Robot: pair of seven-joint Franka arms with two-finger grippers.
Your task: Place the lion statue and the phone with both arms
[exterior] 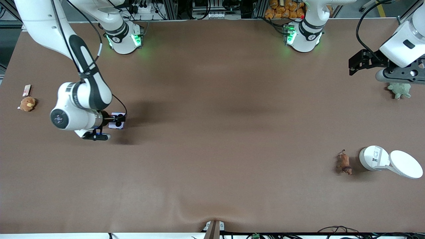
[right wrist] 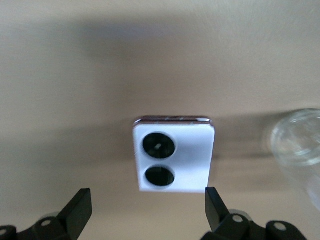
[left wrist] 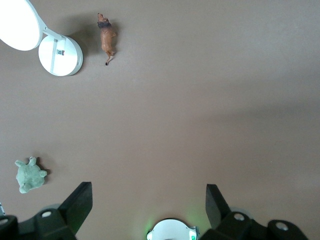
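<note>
Front view, left-center of frame: right gripper low over the phone; in the right wrist view the fingers stand apart with the phone between them, not pinched; lavender case, 2 black camera circles visible; phone appears to lie on the brown table.

Upper right of frame: left gripper up in the air, fingers spread wide, holding nothing; it hangs beside the green plush turtle; arm waits.

Lower right of frame: lion statue lying on the table, just beside a white round stand with a white disc.

Left edge, mid-height: brown plush toy.
</note>
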